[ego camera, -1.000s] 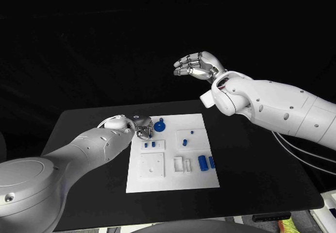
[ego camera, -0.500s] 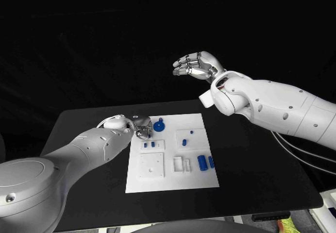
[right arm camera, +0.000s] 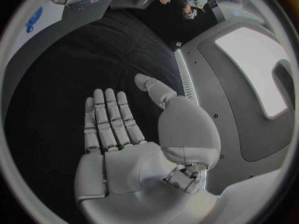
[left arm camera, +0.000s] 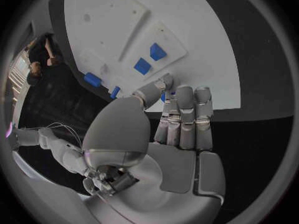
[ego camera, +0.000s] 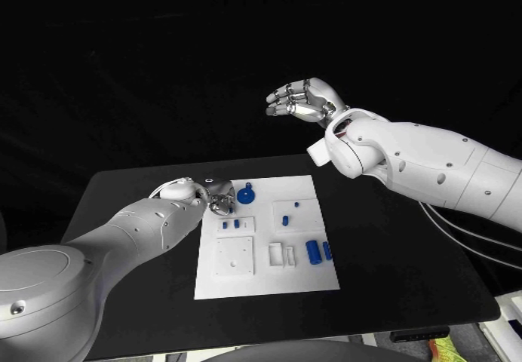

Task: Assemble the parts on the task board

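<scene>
Left hand [ego camera: 222,197] low, fingers curled, right hand [ego camera: 307,101] raised high, fingers spread, empty

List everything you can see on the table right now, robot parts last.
Table: one, black, under everything.
Task board: one, white, middle of the table.
Round part with a tab: one, blue, board's far end, beside the left hand.
Small parts: two, blue, in a raised block below it.
Small parts: two, blue, on the white plate right of mid-board.
Upright parts: two, blue, board's right edge.
Left hand: silver, at the board's far left corner.
Right hand: silver, raised, holding nothing.
</scene>
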`<state>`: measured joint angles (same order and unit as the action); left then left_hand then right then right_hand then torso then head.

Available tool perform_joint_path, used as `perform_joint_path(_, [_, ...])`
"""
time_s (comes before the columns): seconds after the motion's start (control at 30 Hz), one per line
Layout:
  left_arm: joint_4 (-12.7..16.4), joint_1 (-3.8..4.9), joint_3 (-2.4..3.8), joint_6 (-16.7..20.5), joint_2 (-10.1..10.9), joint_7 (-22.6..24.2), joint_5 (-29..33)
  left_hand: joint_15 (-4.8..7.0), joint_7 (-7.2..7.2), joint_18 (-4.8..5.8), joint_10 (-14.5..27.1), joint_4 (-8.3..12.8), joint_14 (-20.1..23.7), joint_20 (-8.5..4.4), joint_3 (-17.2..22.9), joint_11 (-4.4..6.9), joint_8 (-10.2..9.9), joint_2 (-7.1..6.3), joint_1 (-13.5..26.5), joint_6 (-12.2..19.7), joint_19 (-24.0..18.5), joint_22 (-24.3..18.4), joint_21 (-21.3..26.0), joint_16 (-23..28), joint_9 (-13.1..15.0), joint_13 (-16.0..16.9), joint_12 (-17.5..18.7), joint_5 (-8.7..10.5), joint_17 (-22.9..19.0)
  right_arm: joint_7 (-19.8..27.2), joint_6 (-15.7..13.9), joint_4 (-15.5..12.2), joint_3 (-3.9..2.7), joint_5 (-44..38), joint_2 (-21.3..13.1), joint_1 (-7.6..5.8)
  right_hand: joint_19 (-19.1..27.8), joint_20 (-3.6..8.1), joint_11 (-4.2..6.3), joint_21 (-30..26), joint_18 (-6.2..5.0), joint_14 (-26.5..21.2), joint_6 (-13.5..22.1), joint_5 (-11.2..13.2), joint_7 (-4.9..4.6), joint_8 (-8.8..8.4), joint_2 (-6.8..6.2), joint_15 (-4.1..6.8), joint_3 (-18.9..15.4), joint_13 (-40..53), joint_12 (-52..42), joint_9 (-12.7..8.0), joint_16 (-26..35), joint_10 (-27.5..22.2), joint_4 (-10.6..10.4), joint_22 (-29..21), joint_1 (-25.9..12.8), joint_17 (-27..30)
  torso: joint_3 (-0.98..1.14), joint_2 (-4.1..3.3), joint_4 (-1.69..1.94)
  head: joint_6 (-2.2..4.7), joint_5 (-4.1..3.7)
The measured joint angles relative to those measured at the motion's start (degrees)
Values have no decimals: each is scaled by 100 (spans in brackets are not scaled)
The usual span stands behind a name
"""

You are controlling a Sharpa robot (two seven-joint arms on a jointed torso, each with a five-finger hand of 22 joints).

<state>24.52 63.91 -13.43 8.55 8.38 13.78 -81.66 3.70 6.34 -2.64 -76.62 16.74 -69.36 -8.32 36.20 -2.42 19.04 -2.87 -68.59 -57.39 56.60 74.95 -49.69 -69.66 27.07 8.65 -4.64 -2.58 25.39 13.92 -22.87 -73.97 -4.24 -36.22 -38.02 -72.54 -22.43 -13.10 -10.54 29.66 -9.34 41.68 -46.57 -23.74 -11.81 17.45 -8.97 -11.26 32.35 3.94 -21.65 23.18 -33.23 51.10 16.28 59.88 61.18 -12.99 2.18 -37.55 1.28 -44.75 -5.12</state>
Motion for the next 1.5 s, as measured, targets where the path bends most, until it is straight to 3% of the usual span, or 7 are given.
perform_joint_path(0.7, [10,0,0,94,-31,13,73,0,21,-2,-19,-15,0,2,-16,-18,-3,-8,-8,-1,0,-2,-22,0,6,-3,0,0,4,-2,-2,4,0,1,9,-9,0,0,0,0,0,0,-1,0,1,0,0,0,0,0,23,-5,10,0,0,5,0,0,-1,6,13,-7,-19])
perform_joint_path(1.5, [-70,-20,1,-101,-63,-83,77,0,21,-5,-14,-15,0,11,-15,-14,-1,-15,-15,0,-11,-4,-44,-23,1,-5,23,0,9,-3,-3,-3,0,2,17,-17,0,0,21,-23,0,-1,-2,0,2,0,0,0,0,0,44,-9,45,21,0,9,0,5,-1,1,9,-29,-40])
